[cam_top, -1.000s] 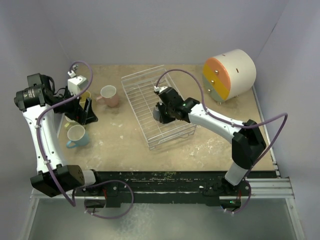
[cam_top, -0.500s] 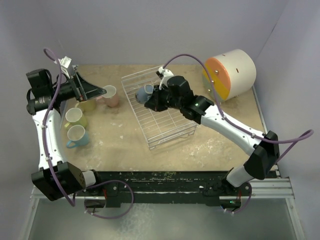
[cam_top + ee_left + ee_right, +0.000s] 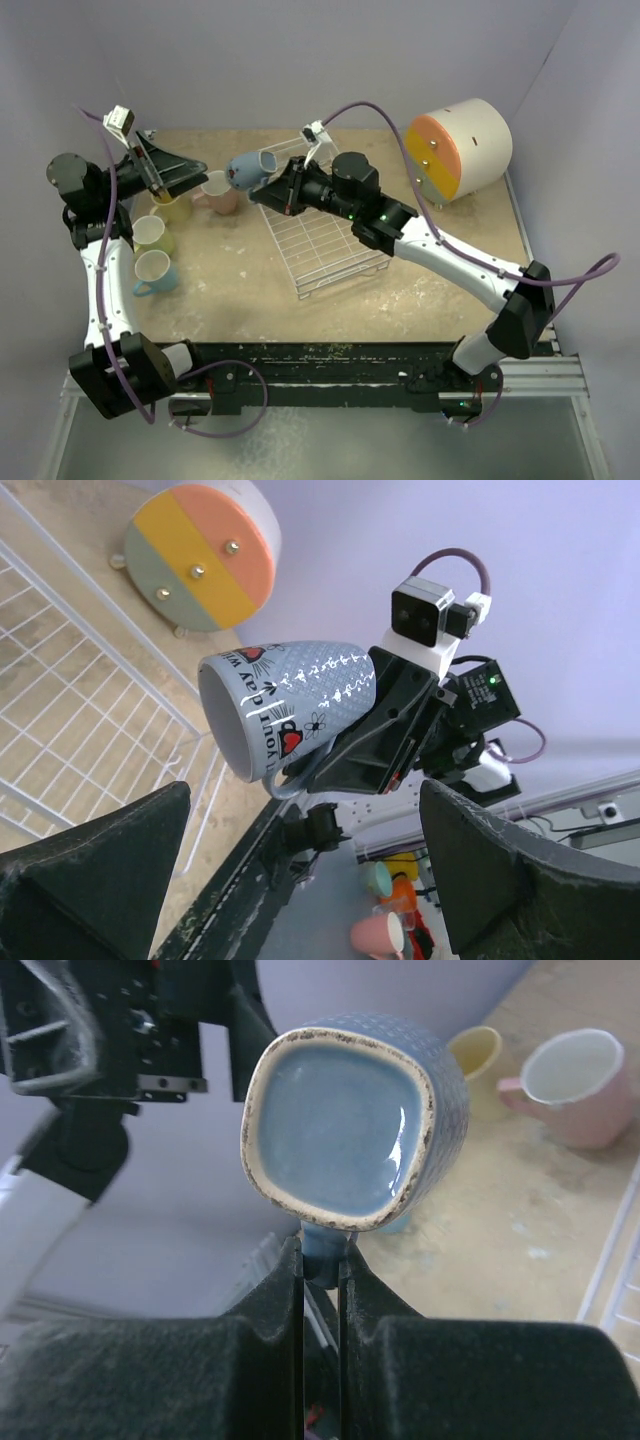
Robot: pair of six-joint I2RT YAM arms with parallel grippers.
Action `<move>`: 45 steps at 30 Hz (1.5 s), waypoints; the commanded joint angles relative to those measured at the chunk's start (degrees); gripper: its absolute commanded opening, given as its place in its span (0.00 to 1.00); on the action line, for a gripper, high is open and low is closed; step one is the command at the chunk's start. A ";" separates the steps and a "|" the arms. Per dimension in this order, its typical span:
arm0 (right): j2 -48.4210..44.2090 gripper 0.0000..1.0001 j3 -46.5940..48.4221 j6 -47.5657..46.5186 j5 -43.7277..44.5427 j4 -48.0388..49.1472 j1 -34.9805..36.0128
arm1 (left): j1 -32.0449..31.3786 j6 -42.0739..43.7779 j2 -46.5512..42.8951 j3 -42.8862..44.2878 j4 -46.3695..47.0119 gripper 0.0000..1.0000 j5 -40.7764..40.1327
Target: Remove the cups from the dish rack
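While the right end effector (image 3: 283, 187) is clenched on the handle of the grey-blue mug (image 3: 248, 168), it holds the mug in the air past the rack's (image 3: 322, 232) far left corner, mouth turned toward the left end effector (image 3: 197, 175), whose fingers are spread wide. This looks like a handover. To do it well, the left fingers should straddle the mug's body, clear of the handle, and close firmly before the right lets go. The mug then belongs on bare table (image 3: 250, 270) beside the pink (image 3: 218, 190), cream (image 3: 172, 207), green (image 3: 148, 233) and light blue (image 3: 153, 270) mugs. Its glaze is glossy blue underneath, with a speckled cream rim on a squarish base. Outside are white patterns, dark lettering and small red hearts. It probably handles as slippery.
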 commanded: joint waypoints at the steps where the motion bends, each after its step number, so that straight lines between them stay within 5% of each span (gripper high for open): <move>1: 0.19 0.00 4.13 4.76 -3.43 16.08 1.09 | 0.28 -20.76 -1.59 -2.78 22.24 0.99 -1.82; 7: 3.81 0.00 6.53 7.84 -6.39 21.67 3.18 | 0.23 -30.41 -1.68 -3.98 32.80 0.98 -3.46; 14: 5.37 0.00 5.82 11.67 -9.55 27.41 3.99 | -0.59 -35.81 -2.19 -2.52 36.87 0.72 -4.38; 21: 9.83 0.00 6.30 17.19 -12.86 33.42 3.93 | -3.43 -35.95 -3.40 -0.32 34.23 0.22 -5.17; 28: 13.65 0.00 7.23 19.70 -15.56 36.88 4.38 | -3.72 -34.68 -4.41 -0.59 30.76 0.23 -4.84; 33: 13.78 0.00 7.30 19.82 -16.07 36.24 4.42 | -4.79 -31.56 -5.27 -1.20 28.37 0.12 -4.44; 35: 14.00 0.00 8.11 19.36 -16.40 35.34 4.42 | -5.10 -27.47 -5.30 -1.22 24.14 0.12 -3.92; 37: 13.74 0.00 8.15 18.89 -16.52 34.29 4.39 | -5.10 -19.05 -5.24 0.34 16.20 0.00 -3.05; 41: 10.68 0.16 3.93 18.01 -15.97 32.33 4.42 | -5.41 33.52 -2.69 19.41 -46.64 0.00 -12.56; 45: 5.62 0.45 -2.09 15.41 -14.84 29.60 3.88 | -6.29 53.75 -0.57 28.19 -63.56 0.00 -23.65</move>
